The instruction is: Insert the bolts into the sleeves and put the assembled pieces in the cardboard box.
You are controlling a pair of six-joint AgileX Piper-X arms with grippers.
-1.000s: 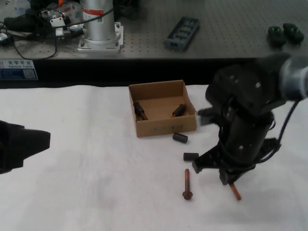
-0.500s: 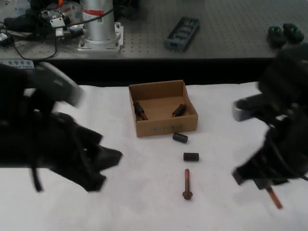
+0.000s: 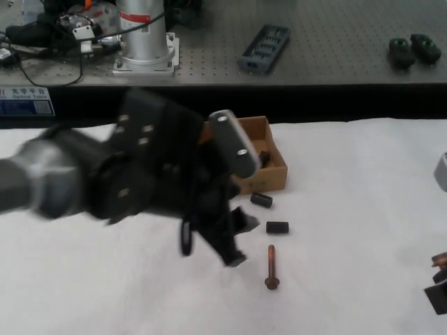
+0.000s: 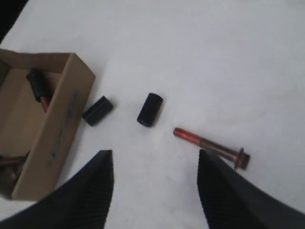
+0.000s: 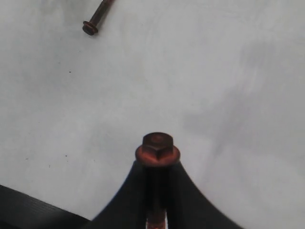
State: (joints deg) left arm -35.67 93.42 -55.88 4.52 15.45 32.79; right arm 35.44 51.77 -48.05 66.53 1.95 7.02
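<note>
white cloth covers the tabletop (image 3: 105, 293) in the high view, and the layout over it has shifted. the left end effector (image 3: 209, 244) has swung in from the left edge and now hangs just beside the two black sleeves (image 3: 277, 227). the right end effector (image 3: 440, 289) has pulled back to the right edge. judging by that, one arm has its bolt and the other is going for a sleeve to mate with it. the cardboard box (image 3: 276, 167) sits behind the sleeves, partly hidden by the arm.

left wrist view: the ribbed dark fingers (image 4: 95, 191) stand apart, holding nothing. beyond them lie the short, smooth cylindrical sleeves and a coppery loose bolt (image 4: 209, 147) with a flanged hex head. assembled pieces (image 4: 38, 86) rest in the box.

right wrist view: the right end effector is clamped on a rust-coloured held bolt (image 5: 157, 149), head outward.
</note>
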